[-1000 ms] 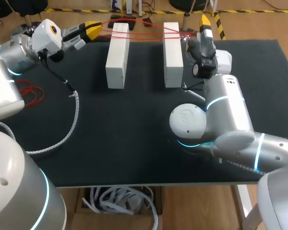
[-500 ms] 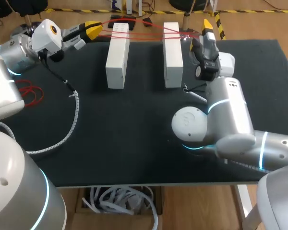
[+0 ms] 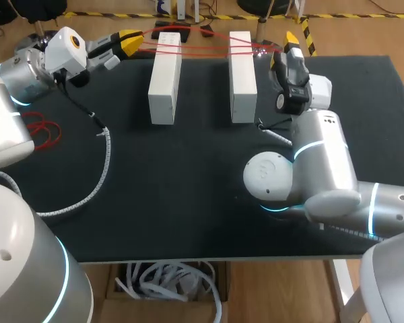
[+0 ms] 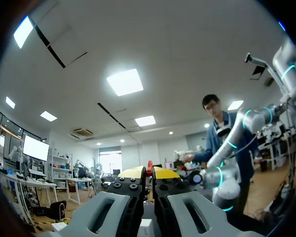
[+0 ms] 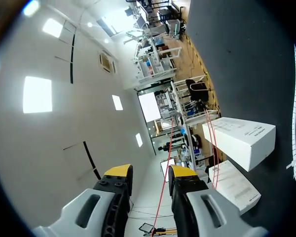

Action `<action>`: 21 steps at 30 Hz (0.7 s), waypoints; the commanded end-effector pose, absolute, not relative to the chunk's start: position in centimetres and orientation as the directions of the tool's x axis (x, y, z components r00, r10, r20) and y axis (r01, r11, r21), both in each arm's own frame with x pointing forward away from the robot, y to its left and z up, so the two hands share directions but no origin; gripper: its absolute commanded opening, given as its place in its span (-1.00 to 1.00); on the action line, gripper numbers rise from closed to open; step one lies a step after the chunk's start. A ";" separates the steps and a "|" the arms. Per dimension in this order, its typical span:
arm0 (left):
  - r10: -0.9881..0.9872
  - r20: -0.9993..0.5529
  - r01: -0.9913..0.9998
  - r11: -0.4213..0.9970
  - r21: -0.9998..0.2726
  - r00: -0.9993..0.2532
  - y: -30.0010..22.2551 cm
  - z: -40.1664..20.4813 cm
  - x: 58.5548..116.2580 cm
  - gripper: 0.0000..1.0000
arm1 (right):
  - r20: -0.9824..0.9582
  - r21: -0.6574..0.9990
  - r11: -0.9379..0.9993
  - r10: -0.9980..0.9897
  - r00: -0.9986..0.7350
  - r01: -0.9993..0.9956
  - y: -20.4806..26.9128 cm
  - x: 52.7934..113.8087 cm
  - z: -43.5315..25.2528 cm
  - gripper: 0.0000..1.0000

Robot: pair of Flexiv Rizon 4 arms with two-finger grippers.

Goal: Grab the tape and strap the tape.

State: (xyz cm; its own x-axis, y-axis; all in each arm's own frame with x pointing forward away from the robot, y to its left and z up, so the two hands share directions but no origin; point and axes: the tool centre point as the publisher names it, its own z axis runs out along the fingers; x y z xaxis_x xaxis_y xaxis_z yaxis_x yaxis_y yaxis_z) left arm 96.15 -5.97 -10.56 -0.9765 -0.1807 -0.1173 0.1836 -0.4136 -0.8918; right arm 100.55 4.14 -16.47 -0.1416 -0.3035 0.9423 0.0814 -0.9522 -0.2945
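At table's far edge: right gripper (image 3: 291,37) shifted outward, fingers slightly apart around tape (image 3: 205,46) — taut across boxes (image 3: 165,81); left gripper (image 3: 131,40) clamps other end.

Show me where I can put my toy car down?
The wide bare stretch of table in front of the white boxes, between the spiral cable and my right arm. Crowded at the back, where red tape crosses the boxes.

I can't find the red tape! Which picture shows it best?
Head view: the red tape runs across both white boxes. The right wrist view shows red lines past the right hand; the left wrist view, just a red bit in the left hand.
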 end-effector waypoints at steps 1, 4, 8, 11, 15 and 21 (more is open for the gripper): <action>-0.182 -0.118 0.185 -0.415 -0.891 -0.976 -6.0 -10.6 96.1 -1.00 | 0.943 -0.295 -0.952 -0.303 -0.139 0.079 4.2 100.6 -16.3 -0.47; -0.182 -0.118 0.185 -0.415 -0.891 -0.976 -6.0 -10.6 96.1 -1.00 | 0.943 -0.294 -0.952 -0.303 -0.138 0.081 4.3 100.8 -16.4 -0.44; -0.182 -0.118 0.185 -0.415 -0.891 -0.976 -6.0 -10.6 96.1 -1.00 | 0.944 -0.293 -0.952 -0.302 -0.136 0.084 4.5 100.7 -16.3 -0.45; -0.182 -0.118 0.185 -0.415 -0.891 -0.976 -6.0 -10.6 96.1 -1.00 | 0.943 -0.293 -0.952 -0.303 -0.135 0.088 4.7 100.6 -16.3 -0.49; -0.182 -0.118 0.185 -0.415 -0.891 -0.976 -6.0 -10.6 96.1 -1.00 | 0.943 -0.296 -0.951 -0.306 -0.133 0.090 5.0 100.8 -16.4 -0.53; -0.182 -0.118 0.185 -0.415 -0.891 -0.976 -6.0 -10.6 96.1 -1.00 | 0.943 -0.296 -0.951 -0.306 -0.130 0.091 5.1 100.8 -16.4 -0.67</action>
State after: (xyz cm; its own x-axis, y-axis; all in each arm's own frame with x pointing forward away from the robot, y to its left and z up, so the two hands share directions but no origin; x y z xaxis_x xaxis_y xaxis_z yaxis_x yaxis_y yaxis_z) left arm 96.15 -5.97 -10.56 -0.9765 -0.1807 -0.1173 0.1836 -0.4136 -0.8918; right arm 100.75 4.97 -16.51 -0.1318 -0.3083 0.9421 0.0965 -0.9499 -0.2973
